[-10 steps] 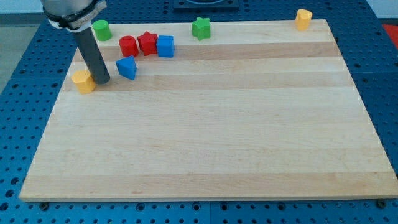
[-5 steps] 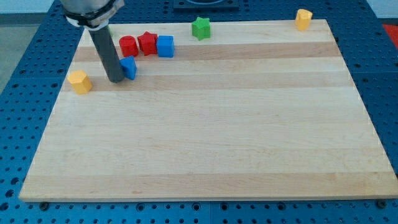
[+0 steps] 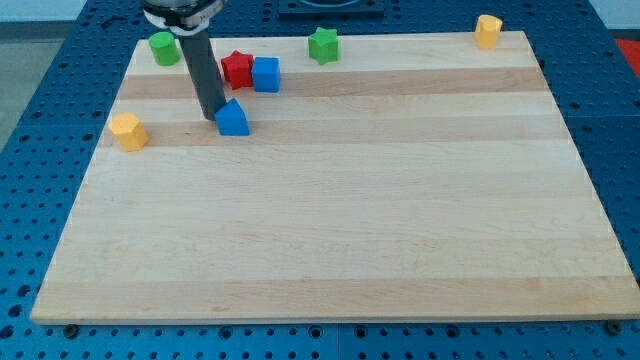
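Note:
My tip (image 3: 213, 116) rests on the board at the upper left, pressed against the left side of a blue pointed block (image 3: 233, 118). Just above it stand a red star block (image 3: 237, 69) and a blue cube (image 3: 266, 74), side by side. The rod hides most of a red block (image 3: 220, 74) to the left of the star. A green cylinder (image 3: 164, 48) stands near the top left corner. A yellow block (image 3: 127, 131) lies apart at the view's left edge of the board.
A green star block (image 3: 323, 45) sits near the top edge at centre. A yellow block (image 3: 488, 30) stands at the top right corner. The wooden board (image 3: 360, 220) lies on a blue perforated table.
My tip has swept right from beside the yellow block to the blue pointed block, pushing it to the right and slightly down. The green cylinder has come back into sight.

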Controlling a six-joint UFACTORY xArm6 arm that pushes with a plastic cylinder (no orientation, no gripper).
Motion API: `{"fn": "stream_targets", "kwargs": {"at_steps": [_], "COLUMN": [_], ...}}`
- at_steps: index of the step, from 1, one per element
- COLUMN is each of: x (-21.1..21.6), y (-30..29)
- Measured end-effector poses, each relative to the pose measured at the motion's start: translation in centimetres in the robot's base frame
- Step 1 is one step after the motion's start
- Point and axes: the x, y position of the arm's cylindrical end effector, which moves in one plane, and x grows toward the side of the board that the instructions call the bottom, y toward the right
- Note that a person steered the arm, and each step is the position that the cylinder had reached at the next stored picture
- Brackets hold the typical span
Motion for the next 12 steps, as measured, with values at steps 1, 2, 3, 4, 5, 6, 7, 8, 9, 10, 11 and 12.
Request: {"fn": "stream_targets", "kwargs": {"at_steps": [1,2,3,4,5,6,7,8,9,10,11,12], "x": [2.1,3.5,3.6,5.1,6.9,7.6,7.6,7.0,5.8,5.0,3.7,3.0], "y": [2.3,4.8,5.0,5.5,7.0,9.0,11.7,14.6,17.4,20.0,21.1,21.2]}}
